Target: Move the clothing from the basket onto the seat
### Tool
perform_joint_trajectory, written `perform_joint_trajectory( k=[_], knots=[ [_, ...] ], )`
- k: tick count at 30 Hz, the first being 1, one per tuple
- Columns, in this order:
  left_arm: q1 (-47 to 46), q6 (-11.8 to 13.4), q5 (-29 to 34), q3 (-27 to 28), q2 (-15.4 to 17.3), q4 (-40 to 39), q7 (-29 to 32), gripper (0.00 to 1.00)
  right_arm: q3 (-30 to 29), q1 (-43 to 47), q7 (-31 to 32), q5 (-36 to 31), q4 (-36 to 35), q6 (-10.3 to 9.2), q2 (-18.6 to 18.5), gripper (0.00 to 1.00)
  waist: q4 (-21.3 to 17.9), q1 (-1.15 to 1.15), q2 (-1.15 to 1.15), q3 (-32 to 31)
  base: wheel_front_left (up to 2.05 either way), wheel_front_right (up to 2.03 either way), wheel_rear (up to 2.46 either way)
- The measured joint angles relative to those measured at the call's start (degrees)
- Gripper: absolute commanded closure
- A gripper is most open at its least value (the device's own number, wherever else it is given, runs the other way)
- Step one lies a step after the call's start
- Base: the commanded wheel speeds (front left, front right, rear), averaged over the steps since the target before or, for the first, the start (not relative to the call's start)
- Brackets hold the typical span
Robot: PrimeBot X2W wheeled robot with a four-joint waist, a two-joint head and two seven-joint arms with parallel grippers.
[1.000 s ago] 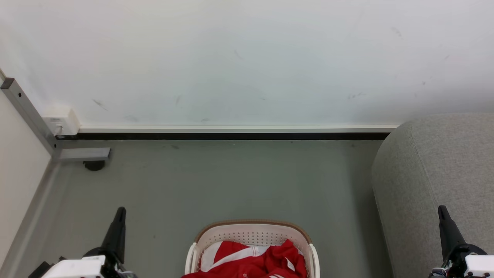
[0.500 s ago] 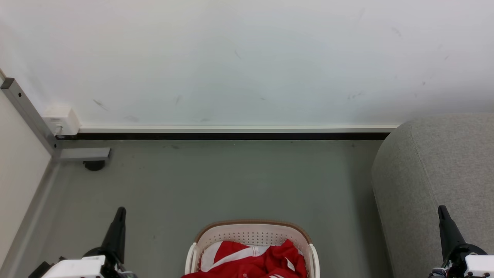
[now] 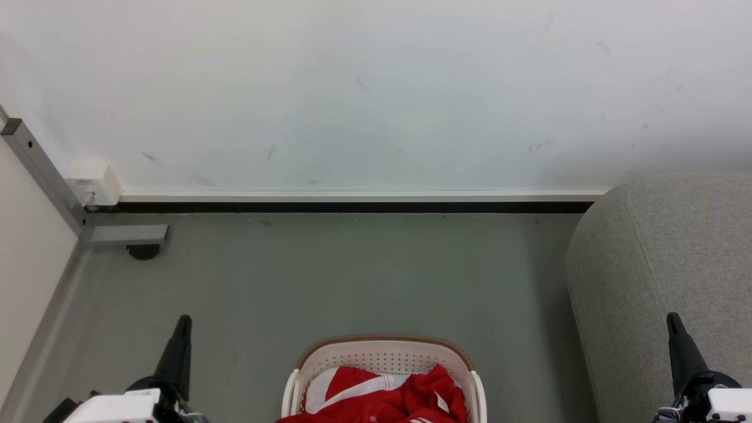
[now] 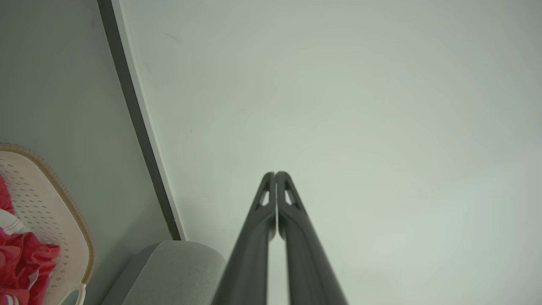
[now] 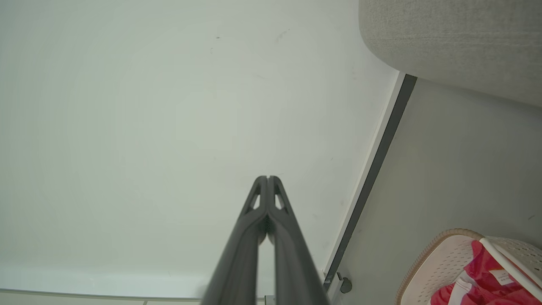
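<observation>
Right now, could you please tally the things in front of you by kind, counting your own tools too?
Red clothing: 1
White basket: 1
Grey seat: 1
Tools: 2, the left tool and the right tool, both shut
Total: 5

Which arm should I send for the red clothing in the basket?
Probably right: the right claw hangs by the seat, so the clothing travels less. The left claw looks slightly nearer the basket; both are shut.
</observation>
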Motion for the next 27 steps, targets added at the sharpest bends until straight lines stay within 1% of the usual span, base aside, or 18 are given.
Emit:
perform_joint_trajectory(
  k=[9, 10, 15, 19, 23, 27],
  knots=[
    [0.0, 0.0, 0.0, 0.0, 0.0, 0.0, 0.0, 1.0, 0.0, 0.0, 0.0, 0.0, 0.0, 0.0, 0.0, 1.0, 0.0, 0.0, 0.0, 0.0, 0.0, 0.0, 0.0],
    [0.0, 0.0, 0.0, 0.0, 0.0, 0.0, 0.0, 0.0, 0.0, 0.0, 0.0, 0.0, 0.0, 0.0, 0.0, 0.0, 0.0, 0.0, 0.0, 0.0, 0.0, 0.0, 0.0],
    [1.9, 0.2, 0.1, -0.3, -0.6, 2.1, -0.1, 0.0, 0.2, 1.8, -0.1, 0.0, 2.0, 0.0, 0.9, 0.0, 0.0, 0.0, 0.0, 0.0, 0.0, 0.0, 0.0],
    [2.1, 0.3, 0.5, -1.1, -0.6, 2.2, -1.3, 0.0, 0.4, 2.4, -1.3, -1.5, 1.8, 0.01, 0.9, 0.0, 0.0, 0.0, 0.0, 0.0, 0.0, 0.0, 0.0],
    [2.1, 0.3, 2.6, -1.5, -0.6, 2.2, -2.3, 0.0, 0.5, 2.6, -2.4, -5.7, 0.9, 0.0, 0.8, 0.0, 0.0, 0.0, 0.0, 0.1, 0.0, 0.0, 0.0],
    [2.2, 0.3, 7.6, -1.3, -0.6, 2.0, -3.6, 0.0, 0.9, 2.9, -3.5, -11.8, -0.5, 0.01, 0.8, 0.0, 0.0, 0.0, 0.0, 0.1, 0.0, 0.0, 0.0]
  ],
)
